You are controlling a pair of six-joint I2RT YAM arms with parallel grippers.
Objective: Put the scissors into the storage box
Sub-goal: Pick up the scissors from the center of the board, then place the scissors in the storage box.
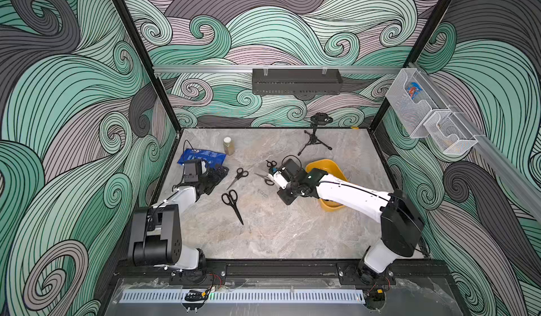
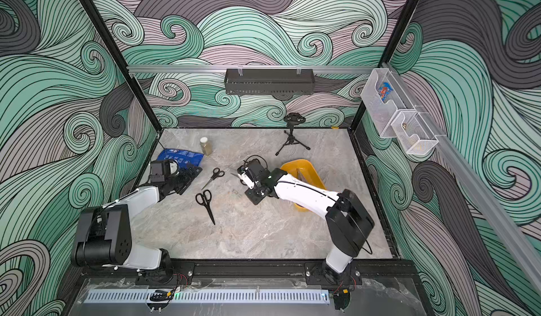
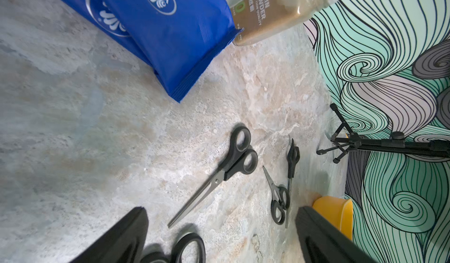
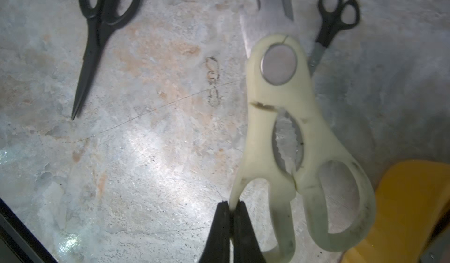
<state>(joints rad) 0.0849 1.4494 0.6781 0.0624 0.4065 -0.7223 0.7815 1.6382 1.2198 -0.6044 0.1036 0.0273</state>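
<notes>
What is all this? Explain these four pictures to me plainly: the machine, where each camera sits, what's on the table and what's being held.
These are two robot arms fixed at the near edge of a marble-look table, each ending in jaws. Two pictures look down on the whole scene from one camera head above; the other two come from a camera on each wrist. The left arm has its jaws open and empty. The right arm has its jaws shut on one handle loop of the cream kitchen scissors, close to the yellow storage box. Four black-handled scissors lie on the table, clearest from the left wrist. A blue packet, a spice jar and a small tripod sit farther back.
</notes>
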